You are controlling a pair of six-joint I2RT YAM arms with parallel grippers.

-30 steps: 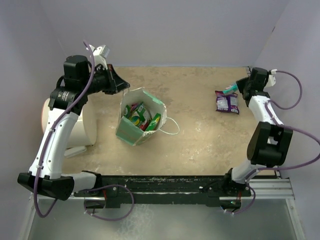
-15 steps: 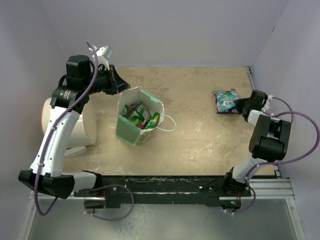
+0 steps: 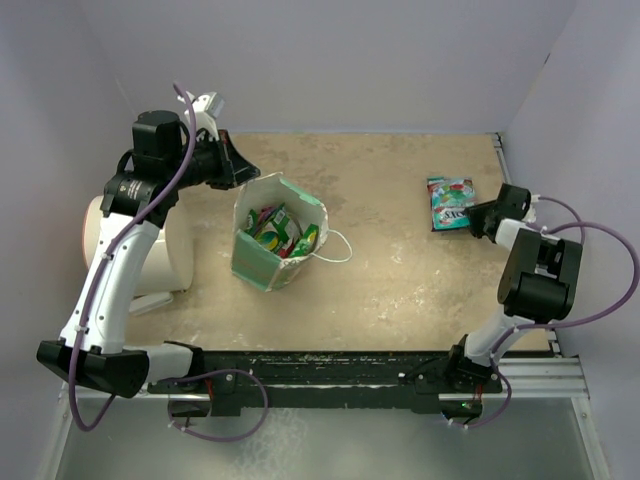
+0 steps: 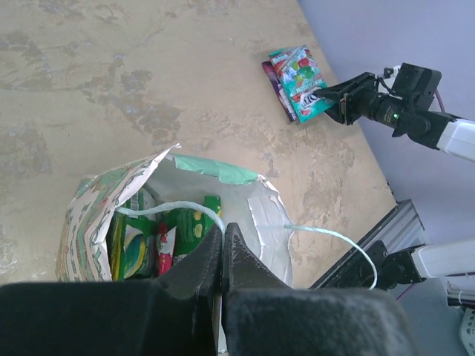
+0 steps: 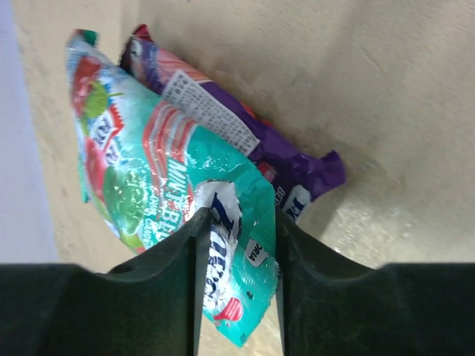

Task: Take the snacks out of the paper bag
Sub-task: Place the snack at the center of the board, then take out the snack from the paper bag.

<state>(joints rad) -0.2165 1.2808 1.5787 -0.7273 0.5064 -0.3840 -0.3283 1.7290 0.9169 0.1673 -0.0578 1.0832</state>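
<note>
Right gripper (image 5: 237, 245) now releasing teal packet (image 3: 452, 203) atop purple packet (image 5: 245, 126), left gripper (image 4: 223, 248) closed on bag handle (image 4: 174, 210).

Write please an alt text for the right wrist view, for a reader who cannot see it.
The right end effector releases the edge of a teal snack packet from between its two dark fingers. The packet lies partly over a purple packet on the beige table.

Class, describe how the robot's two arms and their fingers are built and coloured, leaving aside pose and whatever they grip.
Both arms have white link shells with bulky black joint housings. A purple cable loops along the left arm and another along the right arm. The left gripper and right gripper each end in two matte black, wedge-shaped fingers. The bases bolt to a black rail.
</note>
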